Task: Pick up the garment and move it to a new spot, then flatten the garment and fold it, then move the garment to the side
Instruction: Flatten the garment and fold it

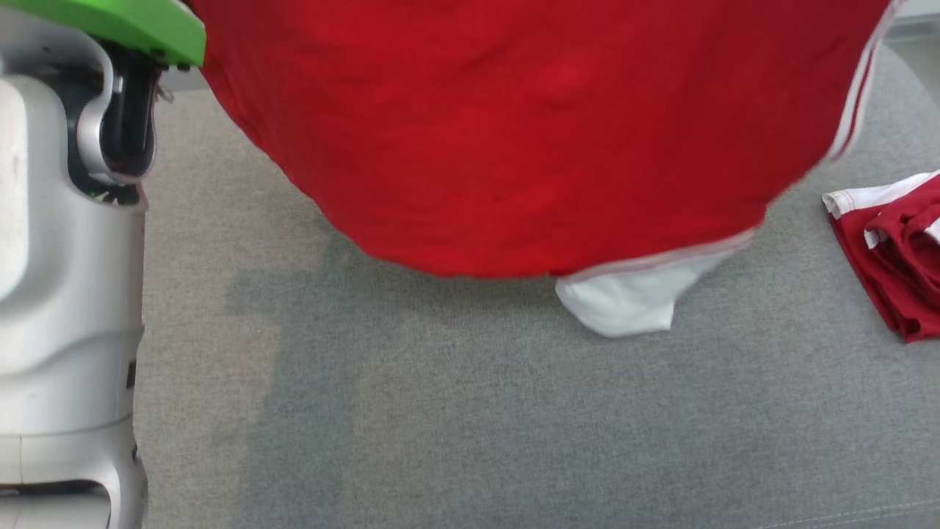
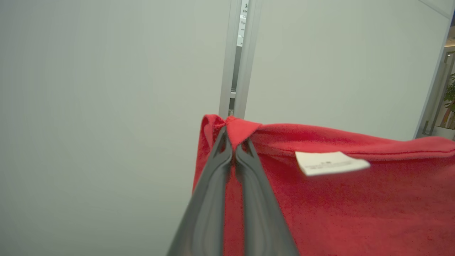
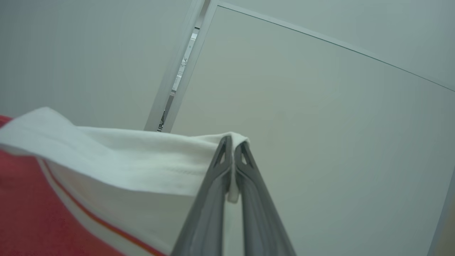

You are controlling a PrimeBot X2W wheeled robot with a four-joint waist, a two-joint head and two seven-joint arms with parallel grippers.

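Observation:
A red garment (image 1: 529,139) with white trim hangs spread across the top of the head view, above the grey cloth table (image 1: 514,426); a white flap (image 1: 624,301) dangles at its lower edge. In the left wrist view my left gripper (image 2: 234,149) is shut on a red corner of the garment (image 2: 355,199), beside a white label (image 2: 330,163). In the right wrist view my right gripper (image 3: 233,149) is shut on a white edge of the same garment (image 3: 124,160), held up toward a pale wall.
Another red and white garment (image 1: 896,257) lies bunched at the right edge of the table. My pale left forearm (image 1: 66,294) with a green part (image 1: 125,22) stands at the left. Pale wall panels (image 2: 106,89) lie beyond the fingers.

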